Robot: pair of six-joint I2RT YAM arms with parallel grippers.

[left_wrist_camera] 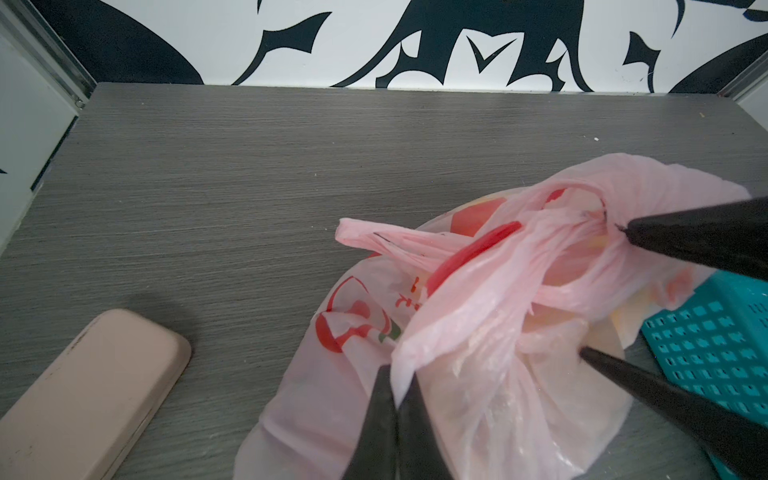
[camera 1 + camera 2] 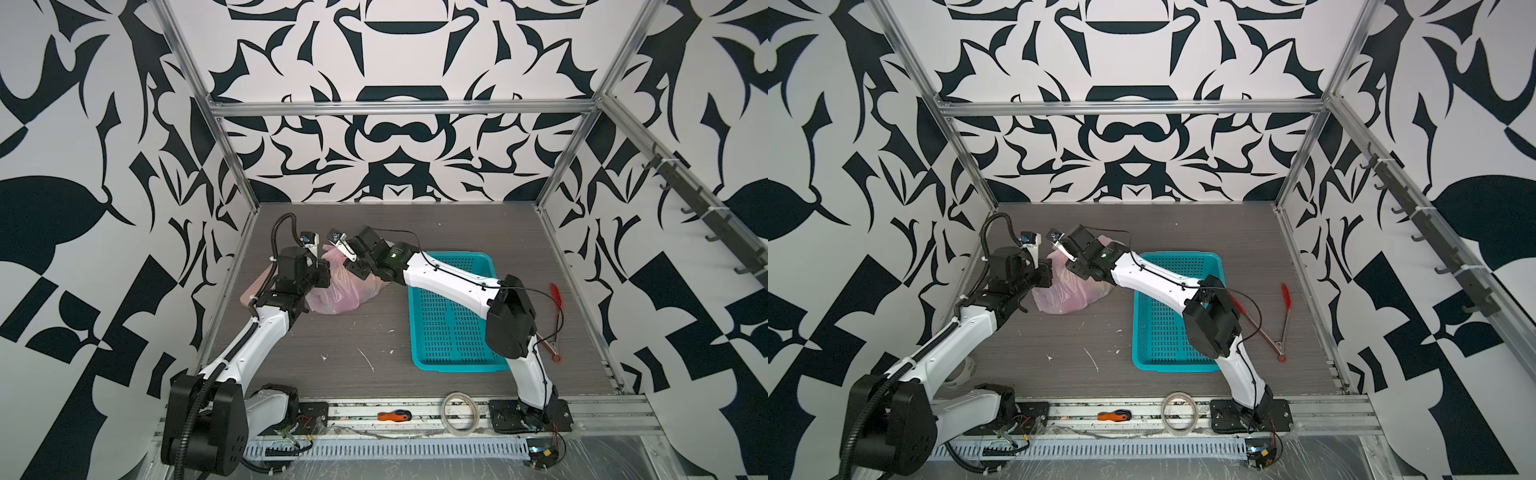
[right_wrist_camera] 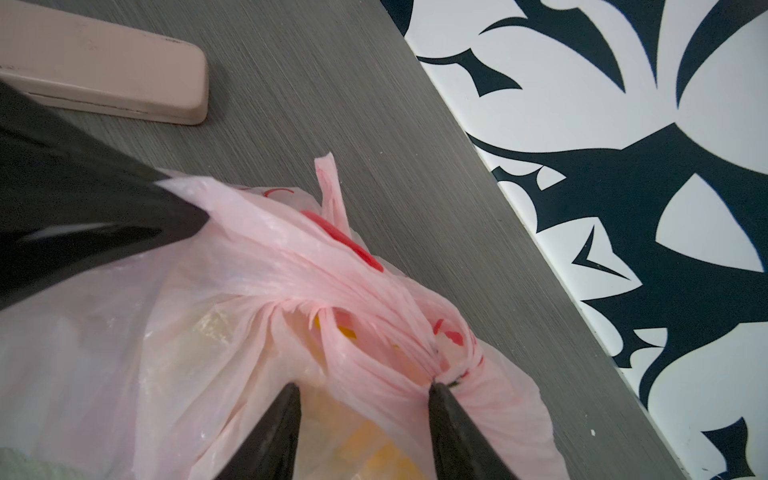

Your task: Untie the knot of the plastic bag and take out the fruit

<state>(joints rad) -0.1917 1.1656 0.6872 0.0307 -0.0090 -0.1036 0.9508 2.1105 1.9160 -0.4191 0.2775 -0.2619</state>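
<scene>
In a top view the bag [image 2: 345, 295] lay on the table [image 2: 332, 340], far left, its mouth hidden there. The left wrist view showed the left pincer [image 1: 397, 401] clamped on a fold. The right wrist view showed the right pincer [image 3: 363, 388] spread astride taut handles [image 3: 332, 291], yellow fruit [image 3: 386, 457] beneath.

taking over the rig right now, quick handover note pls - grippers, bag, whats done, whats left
Left gripper: shut on a fold of the plastic bag, which lies left of the teal basket.
Right gripper: open, jaws straddling the gathered handles, one tip against the knot.
Done: both grippers are at the bag; the knot is not yet undone.
Fruit: inside the bag, yellow showing through the film; none seen in the basket.
Left: loosen the knot, open the bag, take the fruit out.
</scene>
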